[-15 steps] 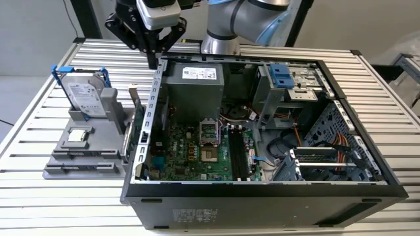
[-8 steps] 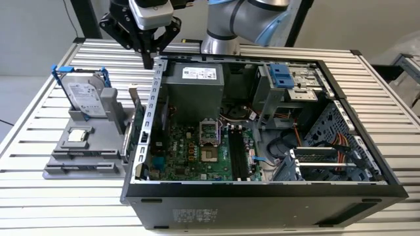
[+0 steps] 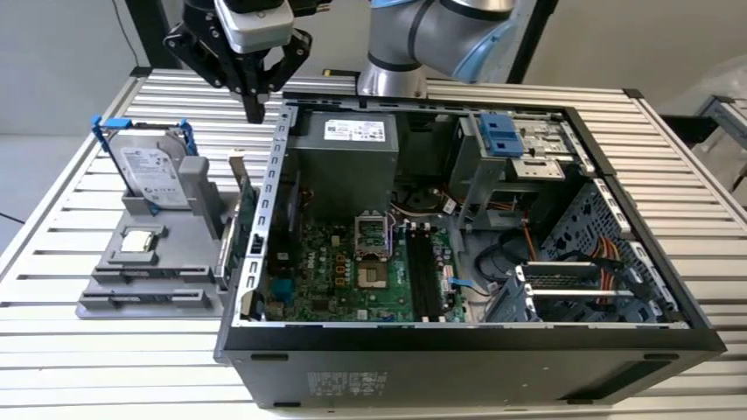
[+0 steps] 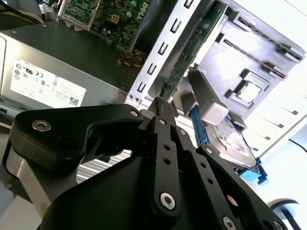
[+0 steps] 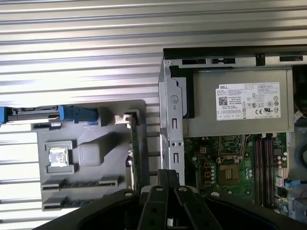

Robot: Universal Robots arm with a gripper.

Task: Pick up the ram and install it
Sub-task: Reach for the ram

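Jaws clenched on nothing, we hover above the table (image 3: 105, 350) beside the case (image 3: 467, 367), ram (image 3: 146, 298) in its holder (image 3: 105, 254).

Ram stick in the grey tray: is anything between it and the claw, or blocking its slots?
Nothing visible. The gripper hangs shut near the upright card, with open air down to the ram in the tray. The black memory slots lie uncovered in the open case.

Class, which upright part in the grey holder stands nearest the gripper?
The bracketed card beside the case; the blue-framed hard drive stands farther from the gripper.
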